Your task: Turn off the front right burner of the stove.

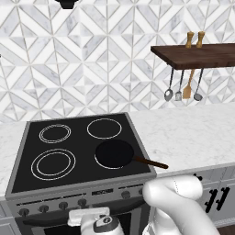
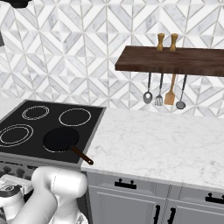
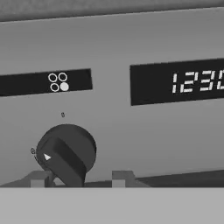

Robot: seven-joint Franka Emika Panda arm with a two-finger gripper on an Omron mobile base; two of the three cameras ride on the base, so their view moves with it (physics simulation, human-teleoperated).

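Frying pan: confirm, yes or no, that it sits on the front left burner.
No: the frying pan sits on the front right burner of the stove.

The stove (image 1: 80, 151) stands set into a white marble bench (image 1: 193, 133), its black glass top carrying four white-ringed burners. A black frying pan (image 1: 114, 153) sits on the front right burner (image 1: 98, 160), handle pointing right. Small dark knobs (image 1: 63, 205) line the grey front panel. Utensils (image 1: 183, 87) hang under a wooden shelf (image 1: 197, 55).

stove panel (image 3: 113, 52) | clock display (image 3: 177, 83): "12:30" | burner icon (image 3: 58, 82): four circles, lower-right filled
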